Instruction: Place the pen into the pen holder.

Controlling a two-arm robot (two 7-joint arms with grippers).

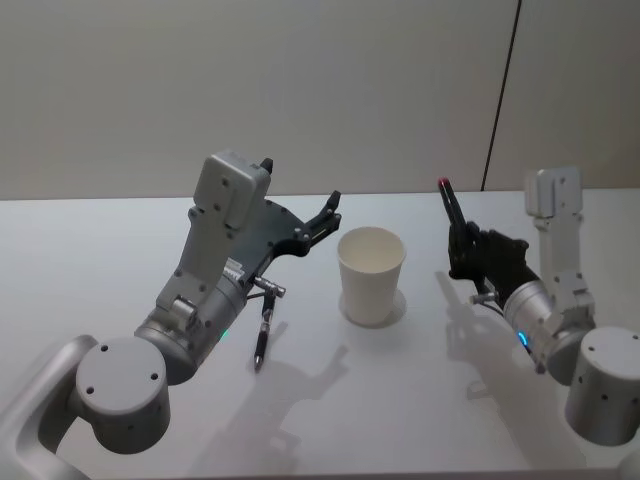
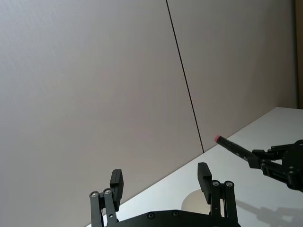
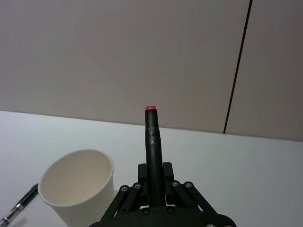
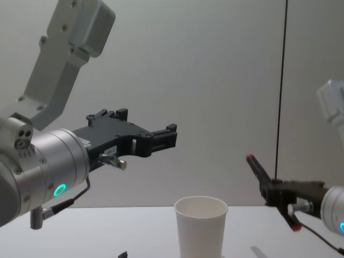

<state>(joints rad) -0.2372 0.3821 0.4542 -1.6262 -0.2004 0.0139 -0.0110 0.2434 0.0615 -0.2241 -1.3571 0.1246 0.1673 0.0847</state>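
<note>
The pen holder (image 1: 371,276), a white paper cup, stands upright mid-table and also shows as the cup (image 3: 78,187) and the cup (image 4: 200,224). A black pen (image 1: 451,208) with a red tip points upward to the cup's right, raised above the table. My right gripper (image 1: 463,240) is shut on its middle. From the wrist the pen (image 3: 152,142) rises between the closed fingers of the right gripper (image 3: 152,174). My left gripper (image 1: 332,212) hangs open and empty above the table, just left of the cup, and shows as the left gripper (image 2: 160,179) and the left gripper (image 4: 164,138).
A second black pen (image 1: 263,335) with a silver clip lies on the white table (image 1: 420,400) under the left arm, left of the cup; it also appears as the lying pen (image 3: 19,206). A grey wall with a dark vertical seam (image 1: 503,95) stands behind the table.
</note>
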